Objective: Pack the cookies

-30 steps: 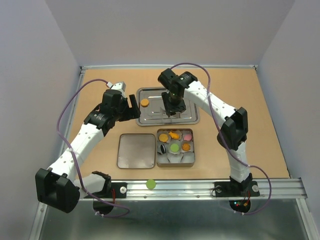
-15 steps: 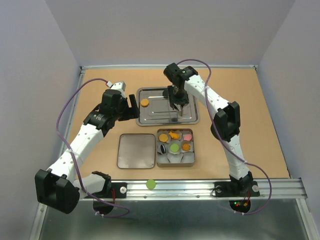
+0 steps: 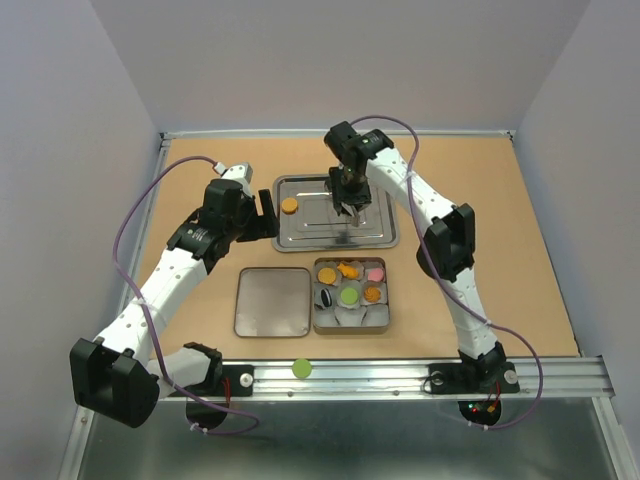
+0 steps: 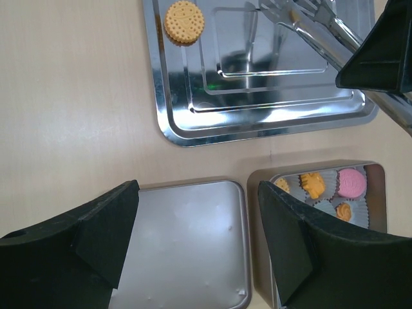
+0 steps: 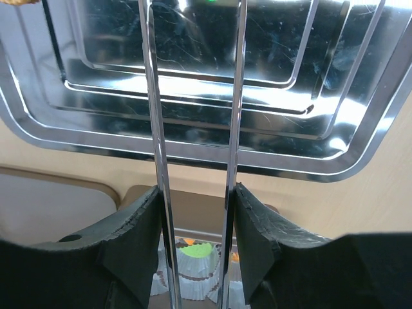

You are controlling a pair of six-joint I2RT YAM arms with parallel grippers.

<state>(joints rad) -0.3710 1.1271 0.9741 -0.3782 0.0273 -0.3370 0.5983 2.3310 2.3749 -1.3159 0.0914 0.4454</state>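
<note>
Currently the right gripper (image 5: pixel 196 193) is clamped on a pair of thin polished metal tongs (image 5: pixel 154 96). Its black fingers press the two flat blades from the outside. The blades reach over the shiny rectangular steel tray (image 4: pixel 161 116), which has rounded corners and a stepped, mirror-like floor. Whether the tips touch the tray cannot be told.

One round orange cookie (image 4: pixel 184 21), its face dotted and its edge finely scalloped, lies flat near the tray's left edge, well apart from the tongs.

The left gripper (image 4: pixel 198 193) hangs spread wide, holding nothing, above the tan tabletop (image 4: pixel 64 96). It sits by the tray's left edge, beyond the matte rectangular tin lid (image 4: pixel 187 244) and the rectangular metal tin (image 3: pixel 350 329).

Inside the tin, more cookies (image 3: pixel 348 296) sit in white fluted paper cups (image 3: pixel 352 316). They are orange, pink, green and black, and some are moulded into shapes.
</note>
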